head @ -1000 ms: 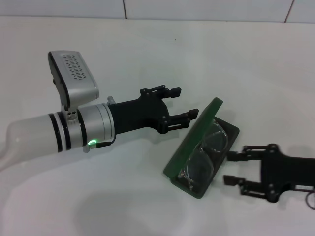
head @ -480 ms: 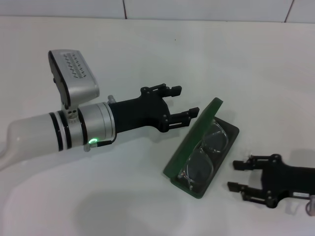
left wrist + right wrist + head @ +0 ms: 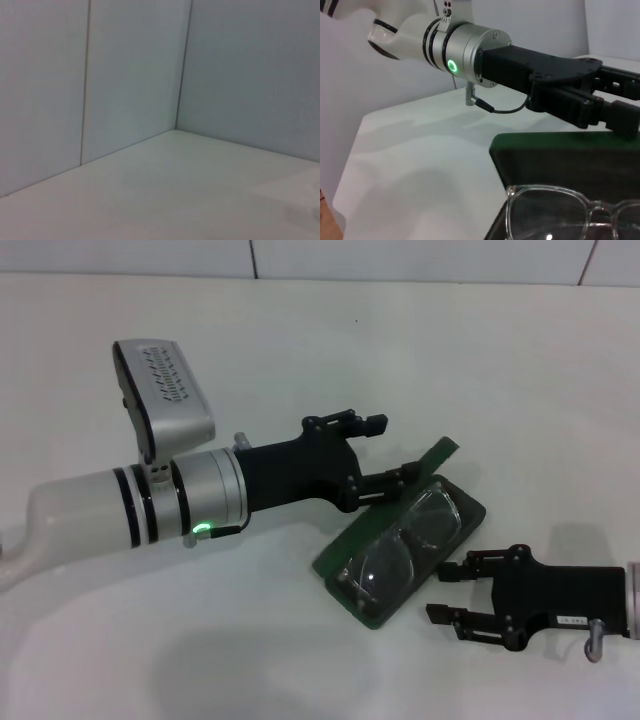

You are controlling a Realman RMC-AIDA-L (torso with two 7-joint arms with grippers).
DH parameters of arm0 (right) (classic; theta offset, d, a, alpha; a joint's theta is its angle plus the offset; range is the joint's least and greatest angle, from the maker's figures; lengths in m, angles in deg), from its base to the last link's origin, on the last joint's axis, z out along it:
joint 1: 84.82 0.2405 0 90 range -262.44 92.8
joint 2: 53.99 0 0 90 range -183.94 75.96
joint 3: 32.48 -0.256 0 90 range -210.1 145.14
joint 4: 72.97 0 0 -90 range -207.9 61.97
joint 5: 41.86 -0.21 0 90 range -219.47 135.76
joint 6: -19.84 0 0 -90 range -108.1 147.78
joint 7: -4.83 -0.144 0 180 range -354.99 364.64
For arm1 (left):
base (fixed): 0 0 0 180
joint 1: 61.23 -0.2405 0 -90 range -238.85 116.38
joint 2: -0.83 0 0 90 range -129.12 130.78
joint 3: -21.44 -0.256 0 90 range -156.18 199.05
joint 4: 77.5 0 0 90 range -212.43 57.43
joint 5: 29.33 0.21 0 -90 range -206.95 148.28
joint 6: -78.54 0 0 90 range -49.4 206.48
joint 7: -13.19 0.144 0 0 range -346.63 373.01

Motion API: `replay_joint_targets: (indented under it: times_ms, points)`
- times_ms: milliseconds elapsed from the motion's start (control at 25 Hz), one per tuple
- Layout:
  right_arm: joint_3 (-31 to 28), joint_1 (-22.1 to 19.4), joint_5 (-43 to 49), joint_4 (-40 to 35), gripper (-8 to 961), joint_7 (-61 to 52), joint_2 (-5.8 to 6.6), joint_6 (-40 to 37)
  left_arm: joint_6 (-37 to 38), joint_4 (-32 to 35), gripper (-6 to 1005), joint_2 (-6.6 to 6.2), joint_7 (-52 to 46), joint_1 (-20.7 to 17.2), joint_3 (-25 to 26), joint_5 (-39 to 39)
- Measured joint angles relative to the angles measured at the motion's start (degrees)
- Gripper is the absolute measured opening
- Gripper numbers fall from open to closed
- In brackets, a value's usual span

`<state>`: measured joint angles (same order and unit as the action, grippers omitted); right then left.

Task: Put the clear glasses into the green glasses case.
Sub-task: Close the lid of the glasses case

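Lying inside the open green glasses case [image 3: 470, 512], toward the near right part of the white table [image 3: 300, 340]: the clear glasses [image 3: 405, 540], lenses up. Reaching over with the left gripper [image 3: 400, 448], fingers spread and clasping nothing, the lower one appearing to be pressing on the raised lid [image 3: 440, 456]. Hovering just beside the case's near side with the right gripper [image 3: 448, 592], only partly open and empty. Risking the finger slipping off the lid edge, the unheld case skidding under the push, or the lid pinching a frame corner sitting high. Hiding the hinge behind the lid; not making out whether the see-through arms are folded flat, nor confirming actual finger contact. Showing only wall panels and bare table in the left wrist view.
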<state>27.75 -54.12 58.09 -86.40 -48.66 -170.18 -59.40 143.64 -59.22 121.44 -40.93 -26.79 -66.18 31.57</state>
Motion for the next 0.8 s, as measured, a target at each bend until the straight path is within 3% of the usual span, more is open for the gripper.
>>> replay_joint_targets:
  times_ms: [560,800]
  points:
    - [0.8,0.9,-0.3,0.1,507,-0.9,0.0,0.5,0.0,0.8,756,0.15,-0.1,-0.1,-6.5,-1.4]
    - [0.8,0.9,-0.4,0.1,507,-0.9,0.0,0.4,5.1,1.6,756,-0.39,-0.1,-1.0,-6.8,-7.1]
